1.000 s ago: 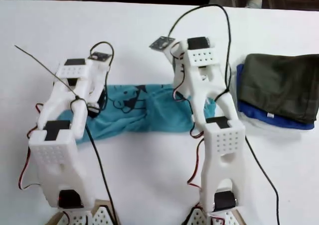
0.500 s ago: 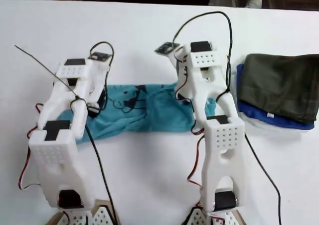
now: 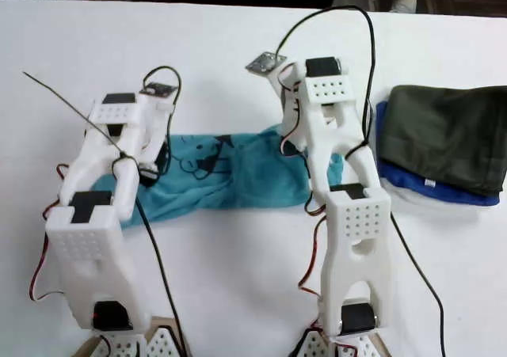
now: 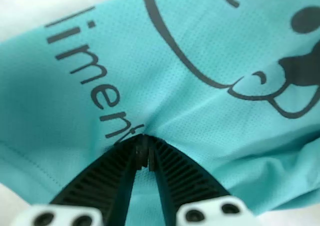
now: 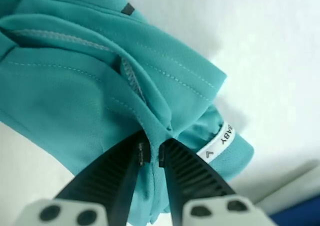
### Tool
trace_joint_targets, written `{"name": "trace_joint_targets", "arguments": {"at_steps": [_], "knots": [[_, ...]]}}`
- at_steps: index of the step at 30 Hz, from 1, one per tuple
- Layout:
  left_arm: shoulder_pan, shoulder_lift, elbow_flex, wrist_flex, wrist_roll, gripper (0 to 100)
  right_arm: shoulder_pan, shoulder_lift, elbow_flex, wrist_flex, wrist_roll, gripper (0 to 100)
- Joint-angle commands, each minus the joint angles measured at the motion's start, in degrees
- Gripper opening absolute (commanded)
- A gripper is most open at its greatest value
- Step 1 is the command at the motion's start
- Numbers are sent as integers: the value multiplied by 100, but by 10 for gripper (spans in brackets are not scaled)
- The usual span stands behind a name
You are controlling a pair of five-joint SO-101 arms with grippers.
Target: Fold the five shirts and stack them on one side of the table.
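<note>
The teal shirt (image 3: 230,179) is laid as a long, bunched band across the white table (image 3: 238,294), stretched between the two arms. One end is held by the left gripper (image 4: 145,153), whose black ribbed fingers (image 4: 100,181) are closed tightly on a pinch of fabric just beside the dark printed lettering and the cartoon face. The other end is gripped by the right gripper (image 5: 150,155), its fingertips pressed together on a raised fold of stitched hem, near a small white label (image 5: 220,141). At the right side of the table, just beside the right arm and apart from the teal shirt, folded shirts are stacked. A dark green shirt (image 3: 447,135) is set on top of a blue shirt (image 3: 428,184), whose edge is seen along the near and inner sides.
</note>
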Motion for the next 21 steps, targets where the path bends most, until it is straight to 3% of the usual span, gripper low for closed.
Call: {"name": "trace_joint_targets", "arguments": {"at_steps": [1, 9, 13, 16, 21], "knots": [[-88, 88, -189, -220, 0, 27, 4, -488, -255, -31, 281, 25], [-79, 88, -189, -220, 0, 27, 180, -479, -229, -716, 334, 180], [-79, 88, -189, -220, 0, 27, 259, -549, -255, -620, 334, 180], [-79, 88, -189, -220, 0, 27, 189, -840, -193, 119, 325, 179], [-79, 88, -189, -220, 0, 27, 171, -1684, 536, 189, 360, 95]]}}
